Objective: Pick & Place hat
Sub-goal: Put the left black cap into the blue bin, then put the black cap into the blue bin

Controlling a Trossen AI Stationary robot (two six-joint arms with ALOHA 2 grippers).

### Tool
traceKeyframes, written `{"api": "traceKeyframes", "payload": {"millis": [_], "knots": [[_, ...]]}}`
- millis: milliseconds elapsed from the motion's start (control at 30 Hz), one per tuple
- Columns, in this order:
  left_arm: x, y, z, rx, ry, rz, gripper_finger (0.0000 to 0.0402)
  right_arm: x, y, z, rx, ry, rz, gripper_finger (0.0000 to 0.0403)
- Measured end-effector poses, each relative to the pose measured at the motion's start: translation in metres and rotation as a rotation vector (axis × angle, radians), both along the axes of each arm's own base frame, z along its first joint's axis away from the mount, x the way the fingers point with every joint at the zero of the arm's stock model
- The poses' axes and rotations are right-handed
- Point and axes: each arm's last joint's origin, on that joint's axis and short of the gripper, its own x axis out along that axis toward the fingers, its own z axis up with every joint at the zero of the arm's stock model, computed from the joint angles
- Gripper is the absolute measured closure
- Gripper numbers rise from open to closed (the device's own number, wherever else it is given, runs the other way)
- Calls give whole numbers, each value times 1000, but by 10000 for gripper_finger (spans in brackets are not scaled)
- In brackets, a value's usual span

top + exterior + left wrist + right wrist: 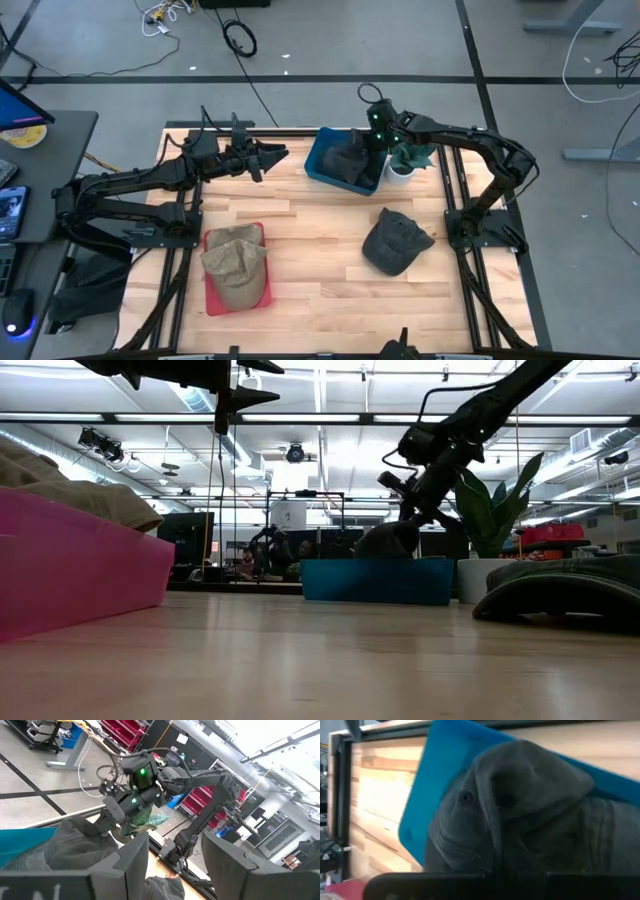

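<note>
potted plant (405, 160) just beside blue bin (322, 160)

I see three hats: dark grey hat (352, 160) crumpled in the blue bin (322, 158), second grey hat (394, 241) flat on the surface, khaki hat (236, 265) on red tray (212, 297).

L arm: stretched along tabletop's far edge toward middle, held high. L gripper (272, 157) pointing at R arm, fingers (131, 857) spread apart, nothing between. R arm: elbow bent at right side, forearm reaching toward centre-back, wrist angled down. R gripper (362, 150) low; fingers closed.
</note>
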Motion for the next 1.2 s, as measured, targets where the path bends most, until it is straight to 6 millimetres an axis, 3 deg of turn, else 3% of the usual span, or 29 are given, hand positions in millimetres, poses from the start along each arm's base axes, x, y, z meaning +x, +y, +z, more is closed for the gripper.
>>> {"api": "traceKeyframes", "payload": {"millis": [167,333,467,633,967,1200], "knots": [[0,0,0,1,0,0,216,-5,5,-15,32,28,-7,398],[0,0,0,2,0,0,216,-5,4,-15,18,30,-1,396],[0,0,0,2,0,1,216,-6,5,-16,27,45,-33,372],[0,0,0,1,0,1,216,-7,5,-16,11,55,-10,314],[0,0,0,-1,-1,1,216,-6,5,-15,-51,55,136,139],[0,0,0,-2,-1,0,216,-6,6,-16,-125,72,295,89]]}}
